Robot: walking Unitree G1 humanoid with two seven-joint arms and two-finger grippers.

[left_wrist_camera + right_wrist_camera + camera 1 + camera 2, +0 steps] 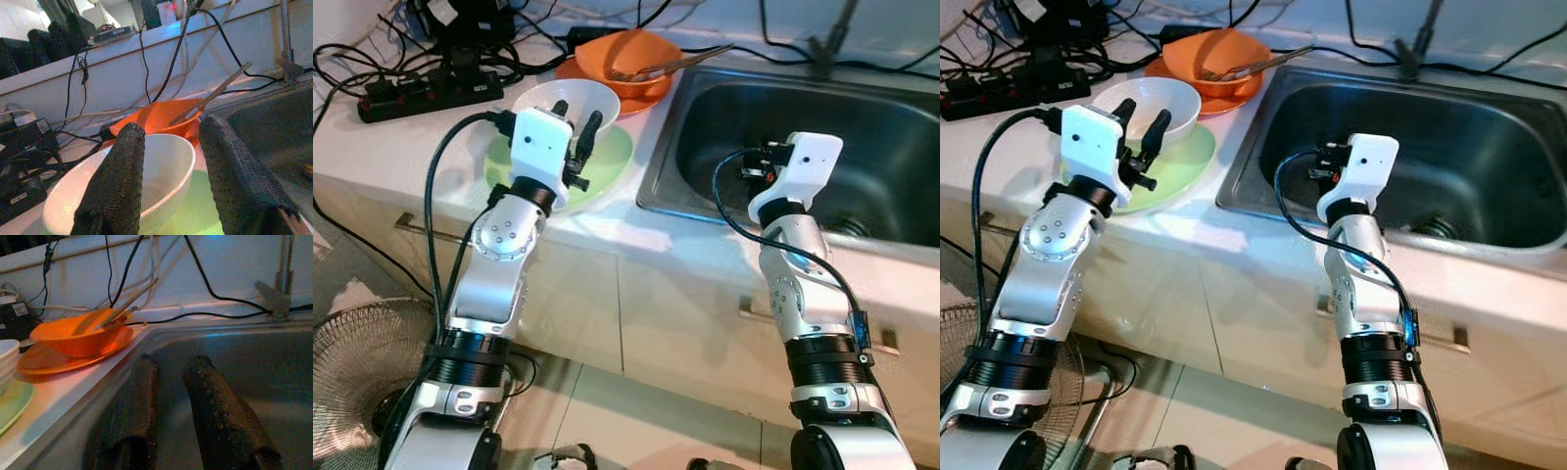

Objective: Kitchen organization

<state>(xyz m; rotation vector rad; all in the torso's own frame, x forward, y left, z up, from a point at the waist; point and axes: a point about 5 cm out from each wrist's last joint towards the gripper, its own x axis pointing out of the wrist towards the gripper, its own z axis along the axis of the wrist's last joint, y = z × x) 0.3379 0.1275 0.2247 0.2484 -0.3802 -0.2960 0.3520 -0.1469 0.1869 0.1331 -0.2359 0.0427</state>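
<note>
we see a pale countertop (607, 230) running across, with a steel sink (803, 127) sunk into it on the right. directly on the counter lie a green plate (612, 162) near the front edge, an orange plate (578, 70) behind it beside the sink rim, and a black power strip (429, 98) with tangled black cables (352, 59) at the far left.

The left arm reaches up over the countertop's front edge, its left gripper (576, 125) raised with both black fingers (117, 186) spread apart and nothing between them. The right arm bends upward, and the right gripper (182, 396) extends past the sink's front rim, fingers parted.
</note>
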